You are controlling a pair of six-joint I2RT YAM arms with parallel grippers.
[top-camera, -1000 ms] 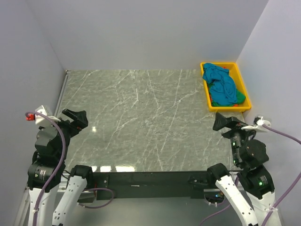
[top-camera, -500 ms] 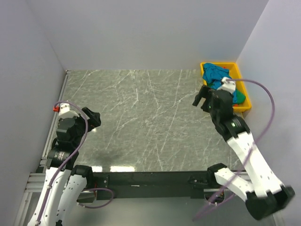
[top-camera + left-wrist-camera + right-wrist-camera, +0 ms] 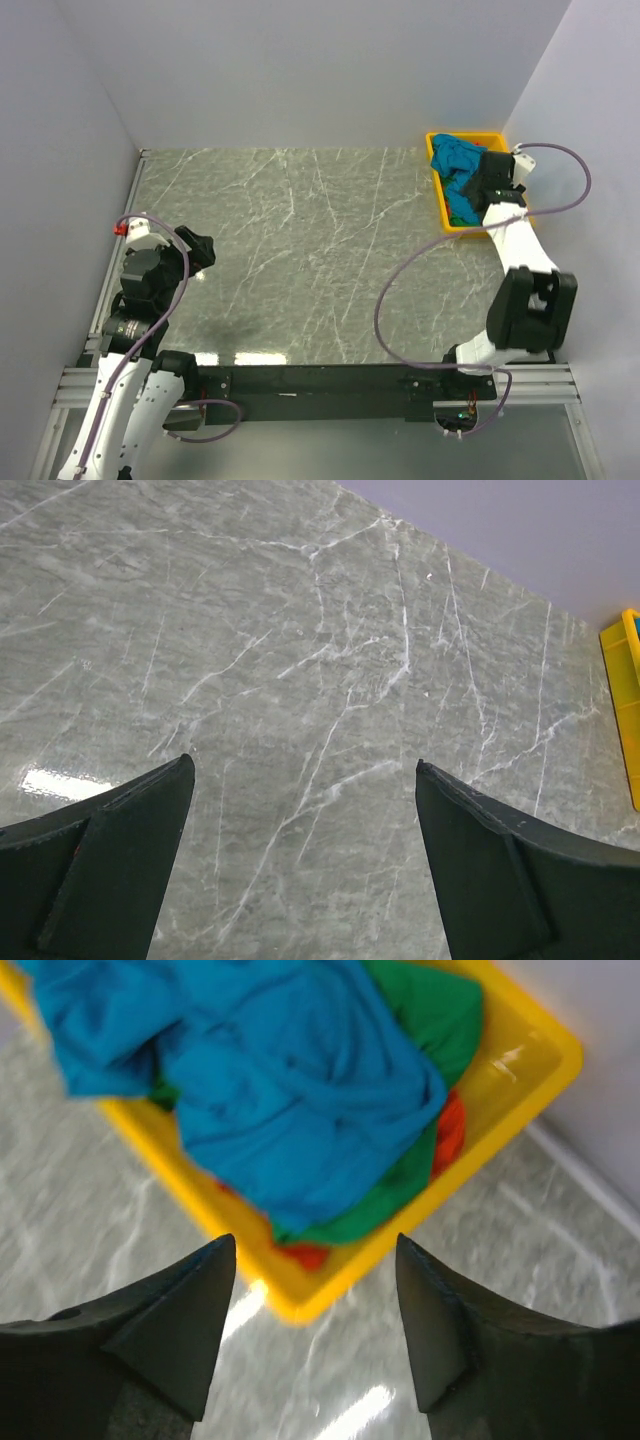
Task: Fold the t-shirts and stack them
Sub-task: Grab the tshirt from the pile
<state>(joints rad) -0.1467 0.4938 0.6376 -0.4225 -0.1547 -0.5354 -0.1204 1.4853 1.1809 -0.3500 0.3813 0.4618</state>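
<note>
T-shirts (image 3: 458,160) lie heaped in the yellow bin (image 3: 437,195) at the far right corner of your marble table (image 3: 300,230); the rest reads from the left. Your left gripper (image 3: 203,248) hangs over the table's left side, its fingers spread wide with only bare marble between them. The bin's edge shows at the far right of that wrist view. Across the table, your right gripper (image 3: 487,182) hovers above the bin, fingers also spread wide and holding nothing. Below it the teal-blue shirt (image 3: 290,1090) lies crumpled on top. The bright green shirt (image 3: 430,1010) shows under and beside it, and the red-orange piece (image 3: 450,1135) peeks out by the bin's wall beneath both.
</note>
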